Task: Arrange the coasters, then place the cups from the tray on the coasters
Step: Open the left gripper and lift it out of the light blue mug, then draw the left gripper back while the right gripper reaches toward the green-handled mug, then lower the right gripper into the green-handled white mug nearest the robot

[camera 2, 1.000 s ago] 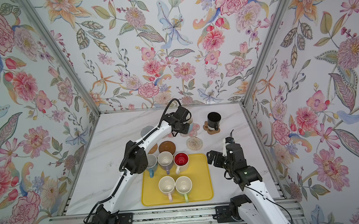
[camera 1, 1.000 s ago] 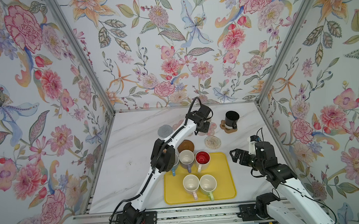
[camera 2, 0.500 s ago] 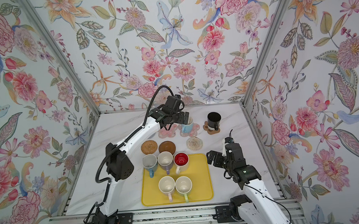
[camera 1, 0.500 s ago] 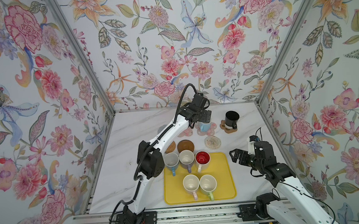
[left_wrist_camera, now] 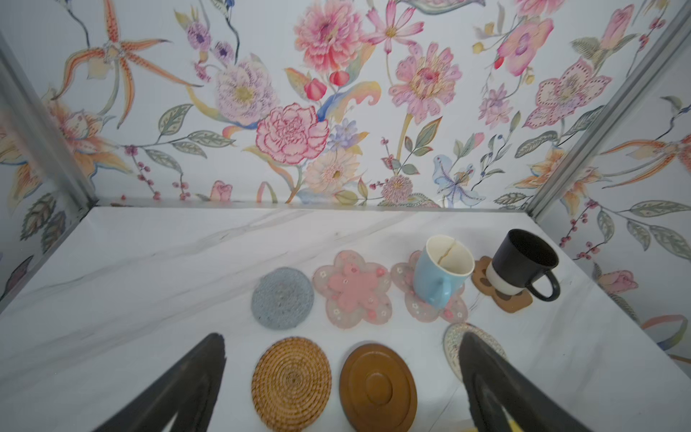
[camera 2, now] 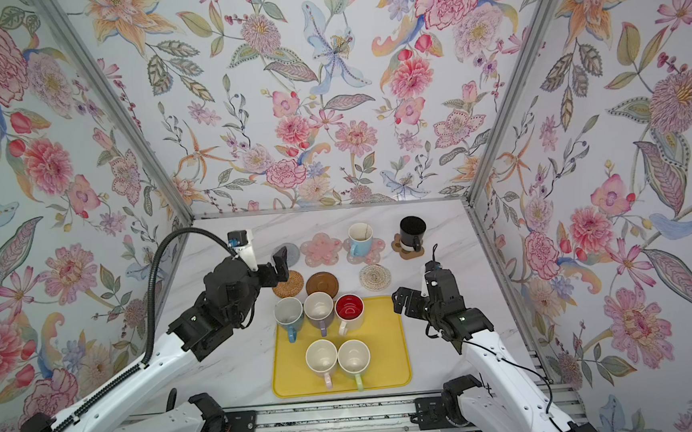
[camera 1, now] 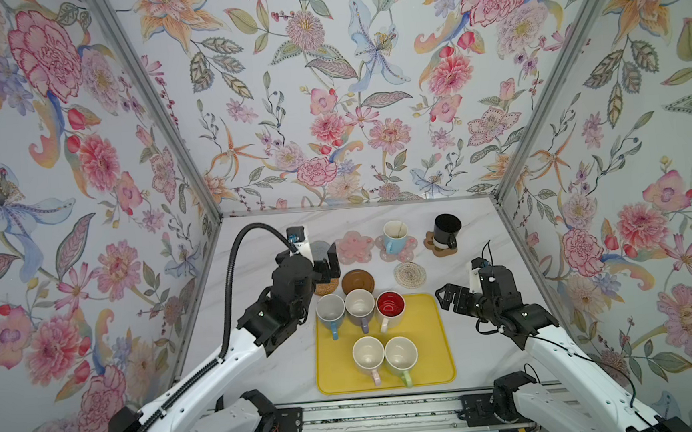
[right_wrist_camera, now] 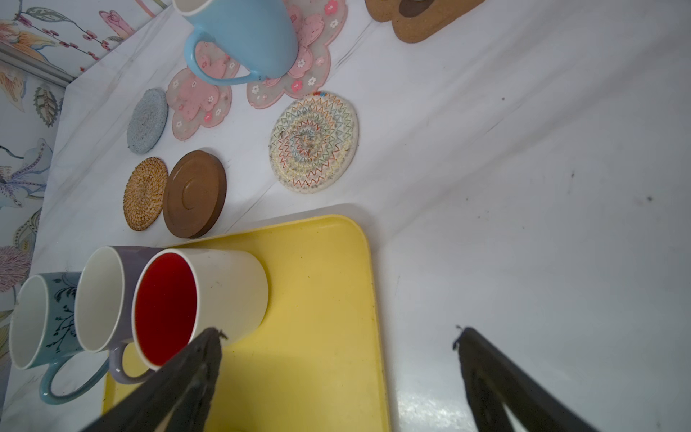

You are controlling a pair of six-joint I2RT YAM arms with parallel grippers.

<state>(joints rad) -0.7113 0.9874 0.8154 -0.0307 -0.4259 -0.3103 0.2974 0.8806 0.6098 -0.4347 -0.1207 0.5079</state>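
Observation:
The yellow tray [camera 1: 428, 344] holds several cups: blue [camera 1: 329, 310], lilac [camera 1: 359, 305], red-inside white [camera 1: 390, 307], pale pink [camera 1: 368, 355] and pale green [camera 1: 401, 355]. At the back, another blue cup [camera 1: 395, 235] stands on a pink flower coaster [left_wrist_camera: 426, 310], and the black cup [camera 1: 447, 228] on the paw coaster [left_wrist_camera: 504, 299]. The grey-blue knit [left_wrist_camera: 282, 297], second pink flower [camera 1: 354, 245], rattan [left_wrist_camera: 291, 381], wooden disc [camera 1: 357, 282] and rope spiral [camera 1: 410, 274] coasters are bare. My left gripper [camera 1: 326, 262] hovers open above the rattan coaster. My right gripper [camera 1: 445, 295] stands open over the tray's right edge.
Floral walls close the white marble table [camera 1: 262, 239] at the back and on both sides. The left arm's black cable [camera 1: 234, 258] arches over the table's left part. A metal rail [camera 1: 371, 415] runs along the front edge.
My left gripper opened and let go of the blue cup on the pink flower coaster, then drew back toward the tray. The right arm has shifted slightly to the left.

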